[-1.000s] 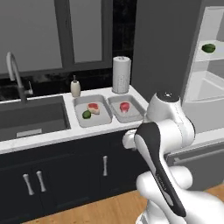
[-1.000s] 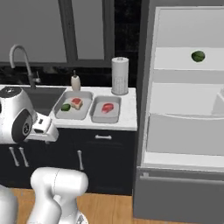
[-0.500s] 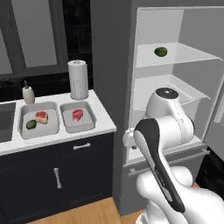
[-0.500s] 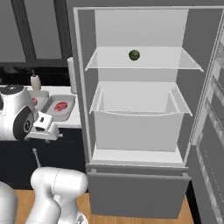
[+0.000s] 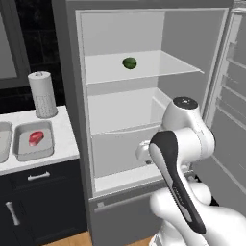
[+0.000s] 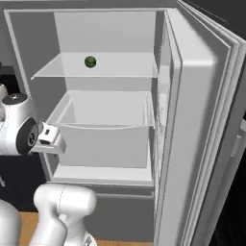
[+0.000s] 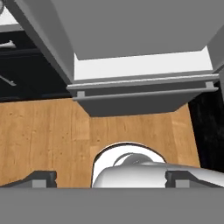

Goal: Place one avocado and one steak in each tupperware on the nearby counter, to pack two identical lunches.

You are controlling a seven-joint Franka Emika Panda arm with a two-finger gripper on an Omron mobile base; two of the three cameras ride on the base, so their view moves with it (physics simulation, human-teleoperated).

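An avocado point(image 5: 129, 63) point(image 6: 90, 61), small, round and dark green, lies alone on the upper shelf of the open fridge. On the white counter point(image 5: 63, 130) to the left stands a light-grey tupperware point(image 5: 25, 149) holding a red steak point(image 5: 35, 138). The rim of a second tupperware point(image 5: 3, 140) is cut off by the left border. In the hand view my gripper point(image 7: 111, 179) points down at the wooden floor in front of the fridge. It is open, with its fingertips point(image 7: 41, 177) far apart and nothing held between them.
The fridge door point(image 6: 202, 120) stands swung wide on the right. Below the avocado's shelf sits a large pale drawer bin point(image 6: 103, 113). A paper towel roll point(image 5: 43, 94) stands at the back of the counter. Dark cabinets point(image 5: 38, 192) with silver handles run under the counter.
The base has swung right, so both base views slid from the sink and counter to the open fridge. The things themselves have not moved. The gripper stays open.
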